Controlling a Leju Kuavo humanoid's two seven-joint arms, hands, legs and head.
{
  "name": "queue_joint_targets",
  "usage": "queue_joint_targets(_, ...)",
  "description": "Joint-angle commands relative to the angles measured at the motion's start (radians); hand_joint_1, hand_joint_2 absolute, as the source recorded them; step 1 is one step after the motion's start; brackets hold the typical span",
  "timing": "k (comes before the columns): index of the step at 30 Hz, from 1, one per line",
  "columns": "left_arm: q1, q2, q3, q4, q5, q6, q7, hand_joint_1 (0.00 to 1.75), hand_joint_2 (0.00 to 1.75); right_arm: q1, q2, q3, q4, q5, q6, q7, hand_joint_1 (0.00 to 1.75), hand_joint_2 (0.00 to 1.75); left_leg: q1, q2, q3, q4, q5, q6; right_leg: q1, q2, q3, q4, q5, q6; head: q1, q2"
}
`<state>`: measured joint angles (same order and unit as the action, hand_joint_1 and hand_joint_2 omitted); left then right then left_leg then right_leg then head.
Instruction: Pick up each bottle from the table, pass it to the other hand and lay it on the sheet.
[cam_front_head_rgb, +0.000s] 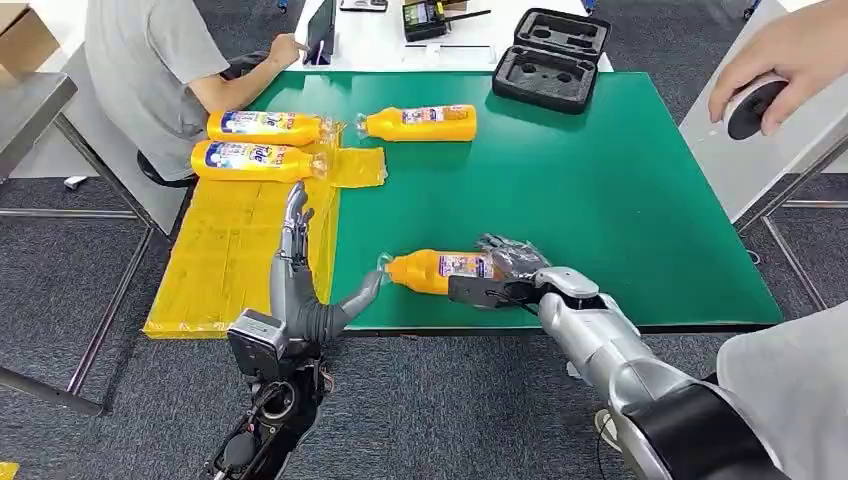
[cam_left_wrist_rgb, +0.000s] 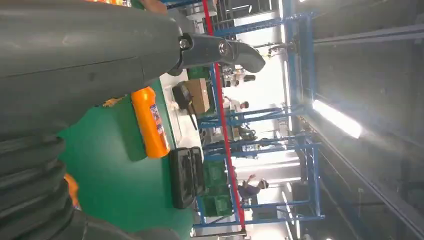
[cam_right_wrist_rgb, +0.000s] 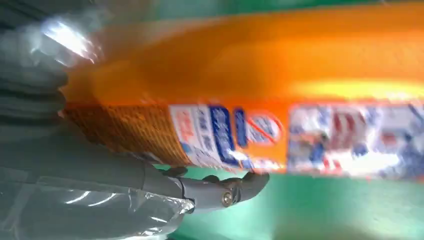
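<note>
Green tabletop (cam_front_head_rgb: 600, 190) carries a yellow sheet (cam_front_head_rgb: 235, 255) over its left side. At the near edge, the right hand (cam_front_head_rgb: 510, 268) grips an orange bottle (cam_front_head_rgb: 438, 271) around its base end, fingers curled over the body and thumb (cam_right_wrist_rgb: 220, 190) under the label; the cap end points toward the left hand (cam_front_head_rgb: 300, 285). That hand holds nothing, its fingers (cam_front_head_rgb: 293, 225) straight and slightly apart over the sheet, thumb tip just beside the cap. Beyond those fingertips two bottles (cam_front_head_rgb: 262, 145) lie on the sheet, a third bottle (cam_front_head_rgb: 420, 122) just off it. Farther back sits a black case (cam_front_head_rgb: 552, 58). A seated person (cam_front_head_rgb: 160, 70) is at the far left; another person's hand (cam_front_head_rgb: 785, 65) holds a dark object at the right.
</note>
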<state>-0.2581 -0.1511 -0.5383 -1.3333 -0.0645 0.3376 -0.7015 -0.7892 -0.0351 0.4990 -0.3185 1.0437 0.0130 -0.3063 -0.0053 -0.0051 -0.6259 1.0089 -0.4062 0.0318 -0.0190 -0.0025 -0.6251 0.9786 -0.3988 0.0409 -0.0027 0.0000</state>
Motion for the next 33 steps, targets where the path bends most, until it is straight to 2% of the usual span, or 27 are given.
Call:
queue_joint_targets(1,-0.031,-0.003,-0.009,0.065,0.004,-0.007,0.003,0.00,1.75,-0.003,-0.022,0.025,0.066,0.039,0.023,0.015,0.00,1.75,0.002,-0.002,0.008,-0.001,-0.003,-0.003,0.002,-0.003,0.010,-0.002,-0.003,-0.002,0.000,0.000)
queue_joint_targets(3,-0.030,-0.001,-0.007,0.065,0.006,-0.003,0.003,0.00,1.75,-0.007,-0.019,0.026,0.067,0.040,0.034,0.010,0.00,1.75,0.001,-0.001,0.005,-0.001,-0.001,-0.002,0.001,-0.002,0.005,-0.001,-0.001,-0.001,0.000,0.000)
queue_joint_targets(4,-0.026,0.001,-0.006,0.063,0.006,0.003,0.003,0.00,1.75,-0.008,-0.018,0.025,0.066,0.039,0.036,0.001,0.54,1.75,0.002,-0.001,0.007,-0.001,-0.002,-0.003,0.002,-0.001,0.008,-0.002,-0.002,-0.002,0.000,0.000)
queue_joint_targets(5,-0.025,0.003,-0.006,0.061,0.006,0.004,0.003,0.00,1.75,-0.008,-0.018,0.026,0.064,0.040,0.032,-0.002,1.62,1.75,0.001,-0.002,0.006,-0.001,-0.002,-0.002,0.001,-0.002,0.007,-0.001,-0.002,-0.002,0.000,0.000)
queue_joint_targets(6,-0.019,0.007,-0.004,0.056,0.009,0.006,0.003,0.00,1.75,-0.012,-0.015,0.029,0.067,0.044,0.033,-0.003,1.73,1.75,0.001,0.000,0.005,-0.001,-0.001,-0.002,0.001,-0.001,0.005,-0.001,-0.001,-0.001,0.000,0.000)
queue_joint_targets(11,-0.018,0.008,-0.005,0.050,0.011,-0.001,0.003,0.00,1.75,-0.020,-0.014,0.017,0.074,0.034,0.047,-0.005,1.75,1.75,0.001,0.000,0.005,-0.001,-0.001,-0.001,0.001,0.000,0.005,-0.001,-0.001,-0.001,0.000,0.000)
queue_joint_targets(17,-0.031,0.001,-0.008,0.061,0.007,-0.009,0.003,0.00,1.75,-0.007,-0.013,-0.035,0.061,-0.012,-0.002,-0.009,1.75,1.75,0.002,-0.001,0.008,-0.001,-0.002,-0.002,0.002,-0.001,0.008,-0.001,-0.002,-0.002,0.000,0.000)
queue_joint_targets(27,-0.037,-0.001,-0.016,0.064,0.001,0.010,0.003,0.00,1.75,0.023,0.010,-0.145,0.018,-0.117,-0.178,-0.137,1.75,1.75,0.001,0.001,0.006,0.000,-0.002,-0.002,0.001,0.000,0.006,-0.001,-0.002,-0.002,0.000,0.000)
queue_joint_targets(30,-0.033,0.000,-0.020,0.057,0.000,0.017,0.003,0.00,1.75,0.038,0.020,-0.202,0.003,-0.185,-0.206,-0.250,1.75,1.75,0.001,0.001,0.005,0.000,-0.001,-0.002,0.001,0.001,0.005,0.000,-0.001,-0.001,0.000,0.000)
queue_joint_targets(33,-0.028,-0.003,-0.016,0.052,0.002,0.028,0.003,0.00,1.75,0.045,0.026,-0.230,-0.001,-0.211,-0.249,-0.272,1.75,1.75,0.001,0.001,0.005,0.000,-0.002,-0.002,0.001,0.001,0.005,0.000,-0.001,-0.001,0.000,0.000)
